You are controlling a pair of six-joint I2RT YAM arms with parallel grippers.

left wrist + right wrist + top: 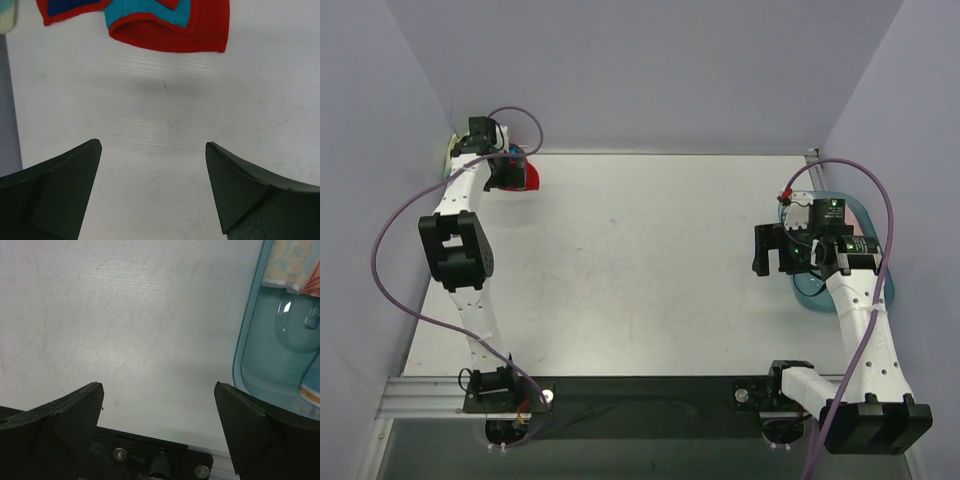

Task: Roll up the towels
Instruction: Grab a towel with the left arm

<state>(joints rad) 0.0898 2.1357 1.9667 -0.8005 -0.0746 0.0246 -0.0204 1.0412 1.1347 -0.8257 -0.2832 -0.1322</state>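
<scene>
A red towel (165, 27) with blue and teal patches lies crumpled on the white table at the far left corner, also seen as a red towel (527, 176) in the top view. My left gripper (152, 150) hovers just short of it, open and with only bare table between its fingers. A pale cloth edge (7, 15) shows left of the red towel. A pale yellow towel with teal patches (292, 260) lies in the light blue tray (247, 340). My right gripper (159, 390) is open over bare table, left of the tray.
The tray (808, 298) sits at the table's right edge, partly under my right arm (865, 320). More cloth (312, 390) lies inside it. Purple walls close off the left, back and right. Arm bases and a black rail (650, 392) line the near edge.
</scene>
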